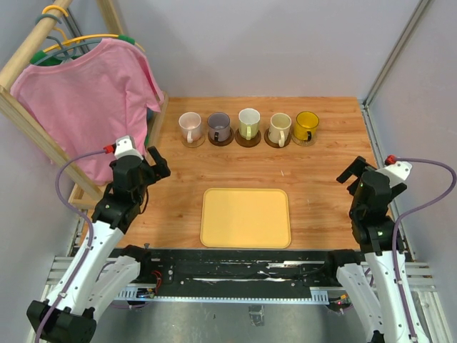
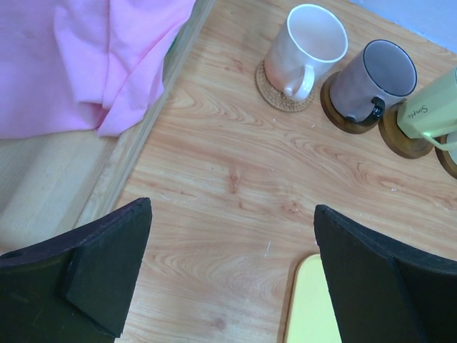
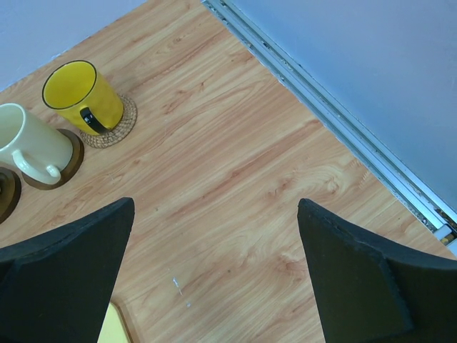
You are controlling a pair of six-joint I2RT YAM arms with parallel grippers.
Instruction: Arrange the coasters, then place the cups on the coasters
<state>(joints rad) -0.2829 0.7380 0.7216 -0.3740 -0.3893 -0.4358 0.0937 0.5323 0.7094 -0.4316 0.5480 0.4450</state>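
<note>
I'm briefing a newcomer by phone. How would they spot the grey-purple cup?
At the far edge of the wooden table, five cups stand in a row on coasters. The grey-purple cup is second from the left, between the pale pink cup and the white-greenish cup; it alone is dark-bodied.

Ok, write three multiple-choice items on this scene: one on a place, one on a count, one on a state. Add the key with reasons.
1. In the top view, the row of cups ends on the right with one coloured: A pale pink B yellow C grey-purple
2. How many cups stand on coasters? A three B four C five
3. The left gripper and right gripper are: A both open and empty B both shut on cups C one open, one shut

Key: 1 B, the yellow cup is rightmost. 2 C, a disc shows under each of the five. 3 A, each wrist view shows wide jaws with nothing between.
</note>
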